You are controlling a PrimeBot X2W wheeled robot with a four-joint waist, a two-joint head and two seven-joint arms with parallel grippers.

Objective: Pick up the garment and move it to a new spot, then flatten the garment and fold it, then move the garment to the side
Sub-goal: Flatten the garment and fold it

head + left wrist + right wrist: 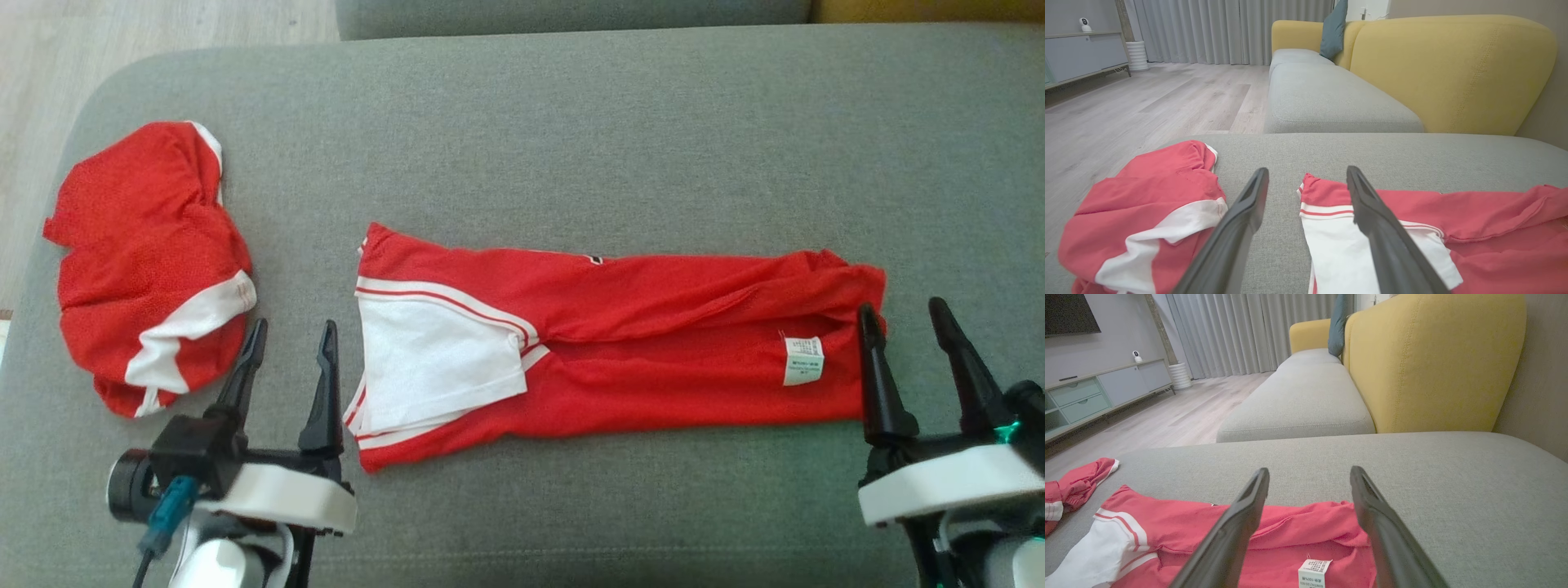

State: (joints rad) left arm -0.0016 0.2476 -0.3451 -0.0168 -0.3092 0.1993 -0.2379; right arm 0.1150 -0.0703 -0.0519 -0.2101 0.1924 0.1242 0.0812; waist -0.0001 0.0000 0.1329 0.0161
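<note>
The garment (637,343) is a red top with white sleeve panels and a white label, folded into a long strip across the grey cushion (571,122). It also lies in the left wrist view (1453,228) and the right wrist view (1290,535). My left gripper (290,339) is open just left of the strip's sleeve end, its right finger at the white sleeve's edge (1307,173). At the strip's right end my right gripper (902,314) is open beside the label end (1308,473), with nothing between its fingers.
A second red and white garment (151,261) lies bunched at the cushion's left edge, left of my left gripper (1139,216). Wooden floor (122,41) lies beyond that edge. A yellow sofa back (1433,363) rises at the far right; another grey seat (1327,98) stands beyond.
</note>
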